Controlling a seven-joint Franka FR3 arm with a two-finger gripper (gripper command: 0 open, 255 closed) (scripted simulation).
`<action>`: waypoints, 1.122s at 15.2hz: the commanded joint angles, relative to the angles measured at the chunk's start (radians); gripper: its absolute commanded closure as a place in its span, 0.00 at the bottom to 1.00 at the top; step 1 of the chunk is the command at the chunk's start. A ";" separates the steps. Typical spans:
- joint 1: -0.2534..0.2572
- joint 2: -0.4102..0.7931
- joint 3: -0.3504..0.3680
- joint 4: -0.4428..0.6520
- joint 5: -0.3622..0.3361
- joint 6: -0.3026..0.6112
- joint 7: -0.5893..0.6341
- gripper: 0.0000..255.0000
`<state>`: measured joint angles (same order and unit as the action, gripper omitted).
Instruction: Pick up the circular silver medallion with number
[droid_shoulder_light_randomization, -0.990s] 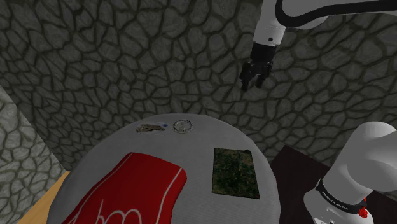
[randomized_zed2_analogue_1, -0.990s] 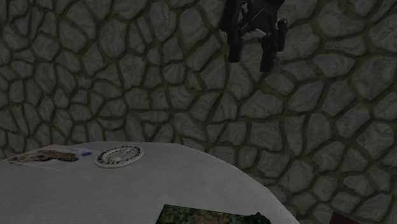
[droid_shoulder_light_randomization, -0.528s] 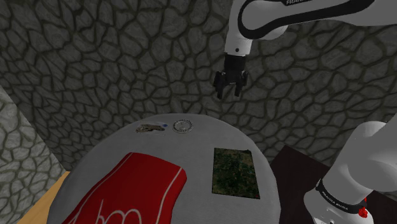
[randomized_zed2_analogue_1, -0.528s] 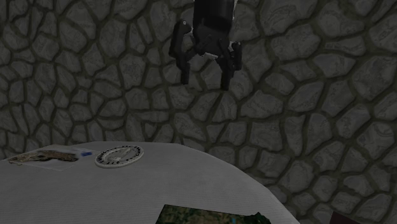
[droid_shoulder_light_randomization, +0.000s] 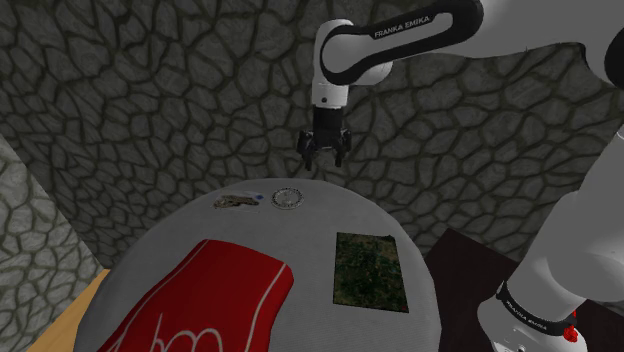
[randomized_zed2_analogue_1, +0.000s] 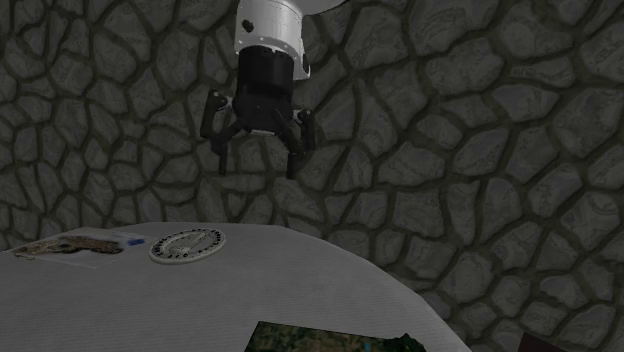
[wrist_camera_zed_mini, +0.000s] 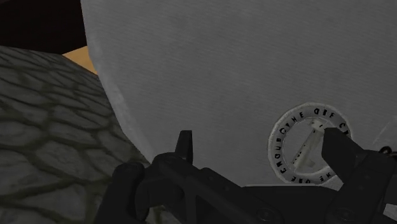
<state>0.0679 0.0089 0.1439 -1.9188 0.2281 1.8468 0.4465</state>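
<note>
The round silver medallion with a ring of lettering lies flat near the far edge of the grey round table. My black gripper hangs open in the air above that far edge, a little toward the shoulder view's right of the medallion. In the second exterior view the medallion lies below the gripper and to its left. In the wrist view the medallion sits close to one finger, and the gripper has nothing between its fingers.
A small brownish item lies just beside the medallion. A red cloth covers the table's near left part. A dark green mat lies at the near right. A stone wall stands close behind the table.
The arm has swung toward the shoulder view's left and come down. The gripper went from high at the right to just above the table's far edge, near the medallion. It stayed open.
</note>
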 joint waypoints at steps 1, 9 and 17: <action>0.011 0.084 0.011 0.073 0.003 -0.003 0.045 0.00; 0.042 0.328 0.022 0.275 0.008 -0.001 0.137 0.00; 0.044 0.350 0.021 0.230 0.010 0.064 0.123 1.00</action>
<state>0.1103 0.3568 0.1638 -1.6843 0.2362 1.9056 0.5698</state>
